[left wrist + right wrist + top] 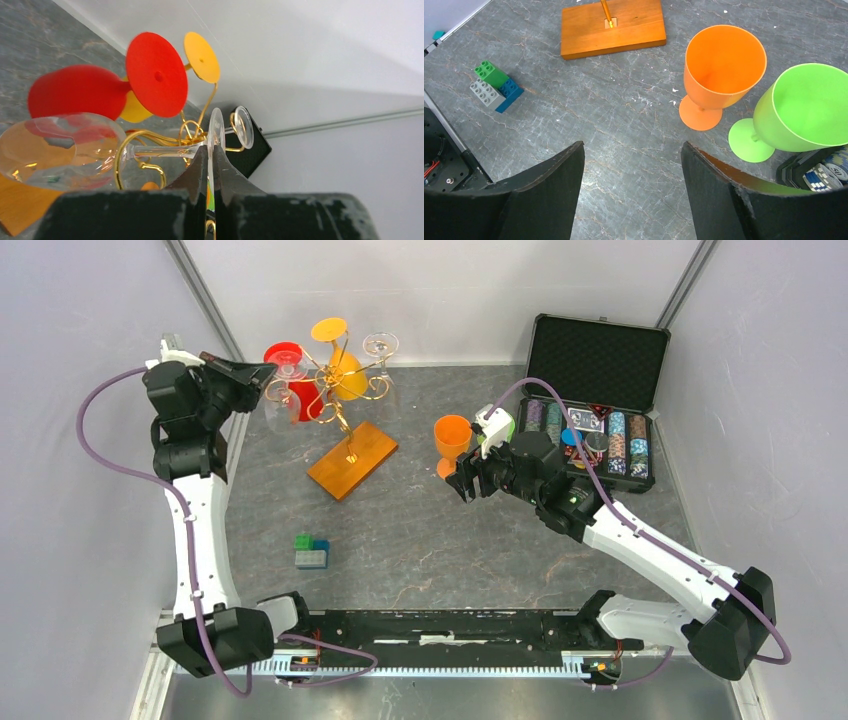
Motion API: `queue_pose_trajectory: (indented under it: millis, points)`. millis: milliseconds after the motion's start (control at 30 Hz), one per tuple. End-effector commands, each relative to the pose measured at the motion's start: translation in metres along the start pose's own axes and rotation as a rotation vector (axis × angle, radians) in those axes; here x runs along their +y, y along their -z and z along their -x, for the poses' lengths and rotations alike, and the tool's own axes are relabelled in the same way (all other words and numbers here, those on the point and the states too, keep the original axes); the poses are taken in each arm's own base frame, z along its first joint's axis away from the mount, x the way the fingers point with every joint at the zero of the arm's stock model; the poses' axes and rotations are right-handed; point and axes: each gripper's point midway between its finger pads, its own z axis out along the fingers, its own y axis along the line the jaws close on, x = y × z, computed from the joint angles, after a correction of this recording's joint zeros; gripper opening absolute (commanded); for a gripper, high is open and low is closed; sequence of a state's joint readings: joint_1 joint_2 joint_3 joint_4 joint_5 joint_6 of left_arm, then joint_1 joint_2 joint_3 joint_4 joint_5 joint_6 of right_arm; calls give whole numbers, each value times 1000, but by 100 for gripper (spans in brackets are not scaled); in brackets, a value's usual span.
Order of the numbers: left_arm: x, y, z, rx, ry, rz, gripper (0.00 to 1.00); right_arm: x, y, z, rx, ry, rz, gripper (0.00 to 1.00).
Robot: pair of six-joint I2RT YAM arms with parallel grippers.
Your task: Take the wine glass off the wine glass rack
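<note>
Clear glass, thin-stemmed and lying sideways, is how we see the wine glass (60, 150). Its rounded bowl sits ahead and to the left of the left tool (210, 149), its slim stem runs back toward the fingers, and its flat round foot stands edge-on between them. The left tool is clenched on that foot, both black fingers pressed against the disc. A gold wire curl of the wine glass rack (345, 390) arcs across the stem near the bowl, so the glass is on the rack. The rack is gold scrollwork on a thin post, set in a flat orange rectangular base (352, 460) on the grey bench (420, 540). Beyond the left tool's fingertips a red glass (155, 75) and a yellow glass (201, 56) hang from other arms. The right tool (631, 147) is released, its fingers wide apart above the bench and holding nothing. Ahead and to its right an orange goblet (724, 70) and a green goblet (804, 110) stand upright side by side. Ahead and to its left lie toy bricks (494, 87). Just right of the right tool's finger, poker chips (824, 172) carry printing, and on one we can read "50".
</note>
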State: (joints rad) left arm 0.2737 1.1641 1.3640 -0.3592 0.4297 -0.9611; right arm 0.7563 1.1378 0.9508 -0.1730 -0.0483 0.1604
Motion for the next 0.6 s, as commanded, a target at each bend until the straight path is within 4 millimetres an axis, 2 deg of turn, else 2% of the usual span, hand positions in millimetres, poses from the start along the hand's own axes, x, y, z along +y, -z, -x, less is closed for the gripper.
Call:
queue_pose_trajectory:
  millis: [0,267,567]
  points:
    - [-42,11,-2,41,-16,-176,2,2,4,17,-69,-3,13,76]
    - [-47,28,-25,124,71,-224,2,5,5,19,-78,-12,29,76]
    - [-51,62,-31,71,67,-202,2,28,10,26,-142,-3,159,77]
